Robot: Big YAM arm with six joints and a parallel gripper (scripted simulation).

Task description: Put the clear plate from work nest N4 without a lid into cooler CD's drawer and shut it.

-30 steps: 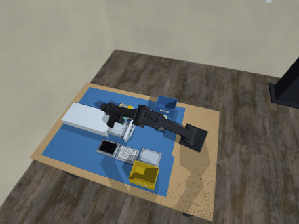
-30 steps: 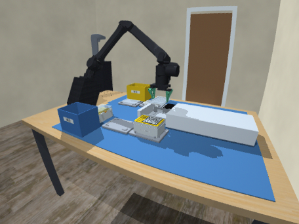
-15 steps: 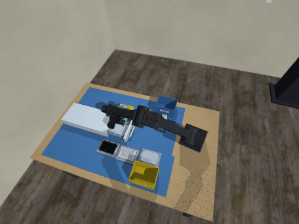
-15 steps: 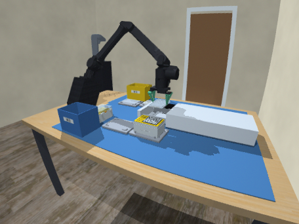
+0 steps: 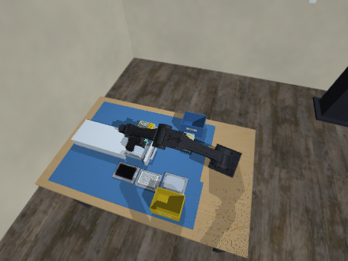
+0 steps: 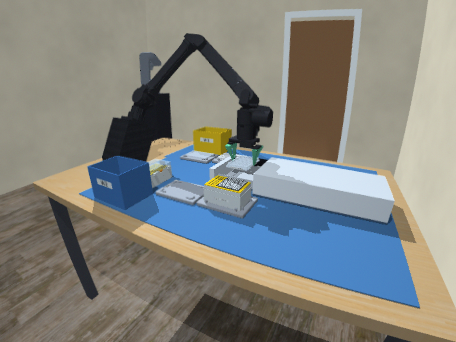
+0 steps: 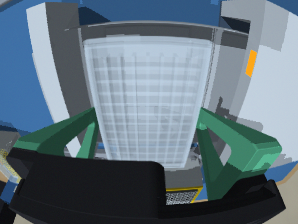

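Note:
My gripper (image 7: pixel 147 112) is shut on the clear plate (image 7: pixel 148 99), with a green finger on each of its long sides. The plate has no lid and is right way up and level. It hangs low over the open drawer (image 7: pixel 61 63) of the white cooler CD (image 6: pixel 322 187). I cannot tell whether it touches the drawer's floor. The cooler's lamp (image 7: pixel 252 64) is amber. In the exterior view the gripper (image 6: pixel 243 155) stands at the cooler's near end with the plate (image 6: pixel 239 163) between the fingers. In the top view the gripper (image 5: pixel 139 146) is over the drawer (image 5: pixel 144 153).
The tip box (image 6: pixel 227 192) with a yellow label stands close beside the drawer. A blue bin (image 6: pixel 120 180) and a yellow bin (image 6: pixel 212 140) stand on the mat. Three nests (image 5: pixel 149 179) lie in a row in front of the drawer.

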